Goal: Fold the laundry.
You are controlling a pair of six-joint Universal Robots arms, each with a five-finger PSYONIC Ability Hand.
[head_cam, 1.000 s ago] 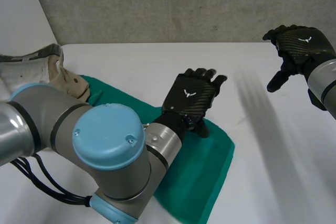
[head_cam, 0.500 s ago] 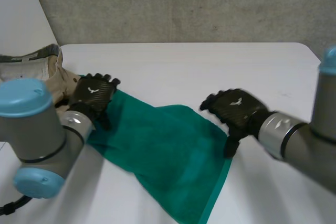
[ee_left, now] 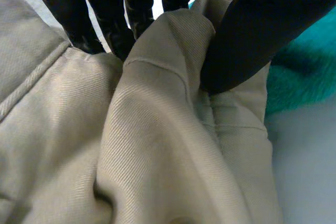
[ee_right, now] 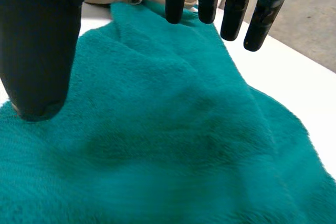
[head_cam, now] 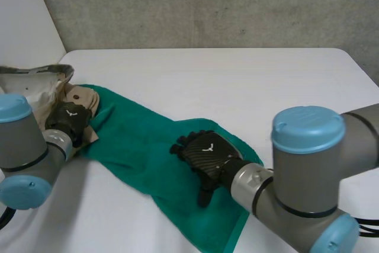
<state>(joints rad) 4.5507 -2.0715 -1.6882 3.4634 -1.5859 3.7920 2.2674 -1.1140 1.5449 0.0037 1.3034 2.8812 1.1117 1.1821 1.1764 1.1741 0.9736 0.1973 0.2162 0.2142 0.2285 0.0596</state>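
Under right robot hand (head_cam: 207, 153), green towel (head_cam: 136, 140), left robot hand (head_cam: 70, 118) pinching garment (ee_left: 157, 156)

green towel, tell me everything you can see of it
The green towel looks like thick, fluffy terry with a hemmed edge. It lies rumpled and unfolded in a long diagonal strip on the white table. Its far end touches the beige garment, a fold of which the left hand pinches. The right hand, fingers straight, is over the towel's near half.

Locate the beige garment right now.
In the head view the beige garment lies at the far left, pinched by the left hand, beside the green towel.
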